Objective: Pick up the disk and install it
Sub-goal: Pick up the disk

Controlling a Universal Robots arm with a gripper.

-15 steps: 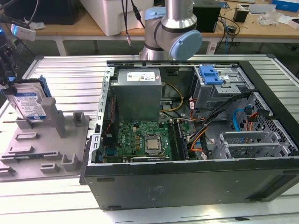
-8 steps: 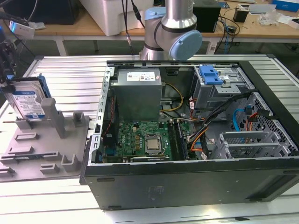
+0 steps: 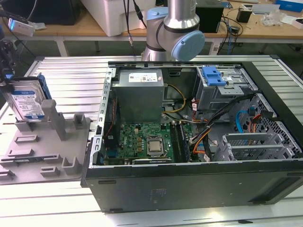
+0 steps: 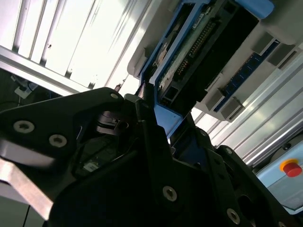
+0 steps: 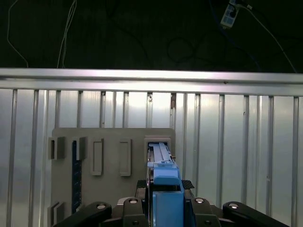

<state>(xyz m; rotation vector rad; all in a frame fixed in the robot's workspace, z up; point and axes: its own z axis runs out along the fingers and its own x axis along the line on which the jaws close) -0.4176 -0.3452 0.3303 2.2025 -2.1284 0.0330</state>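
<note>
Looks like the end effector is letting go of the blue edge of the disk, good spot imo since it's stiff, hefty, shock-sensitive, with slick metal faces.

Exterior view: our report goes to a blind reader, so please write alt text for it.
A silver disk in a blue bracket stands on edge in a grey holder at the exterior view's left, being released at its top by the dark claw. Beside it lies an open computer case showing its green motherboard.
</note>
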